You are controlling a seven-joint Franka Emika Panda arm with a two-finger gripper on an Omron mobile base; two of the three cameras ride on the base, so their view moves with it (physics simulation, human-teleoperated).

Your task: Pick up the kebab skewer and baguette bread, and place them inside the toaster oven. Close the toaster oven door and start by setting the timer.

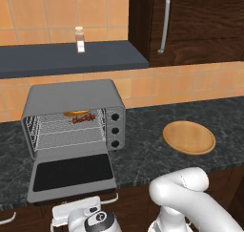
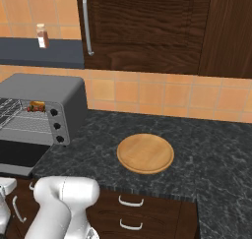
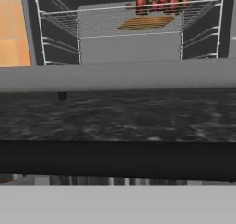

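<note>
I see the boxy grey metal toaster oven [image 1: 74, 116] standing on the dark speckled stone counter [image 1: 157, 145] with its grey-framed drop-down door [image 1: 71, 174] lying flat open toward me, the dark glass pane facing up. On the wire rack inside, toward the back, lies the thin kebab skewer with red-brown meat chunks [image 1: 84, 118], and just behind and touching or nearly touching it the small golden-yellow baguette bread [image 1: 74, 113]; in the hand view the same pair appear at the top, skewer [image 3: 159, 4] above loaf [image 3: 146, 22], seen through the oven mouth across the lowered door. I judge both foods already loaded, so the step in hand is closing the door. My two-finger gripper [image 1: 78, 211] sits low at the counter's front edge, just below the door's outer rim, placed there, I judge, so it can get under the handle edge and lift; its jaws are spread wide with nothing between them. The round tan wooden board [image 1: 189, 137] lies bare, well apart to the right of the oven. The three black knobs [image 1: 115, 129] on the right panel remain to be reached for the timer. A small brown bottle [image 1: 80, 39] stands on the dark shelf [image 1: 71, 57] above.
</note>
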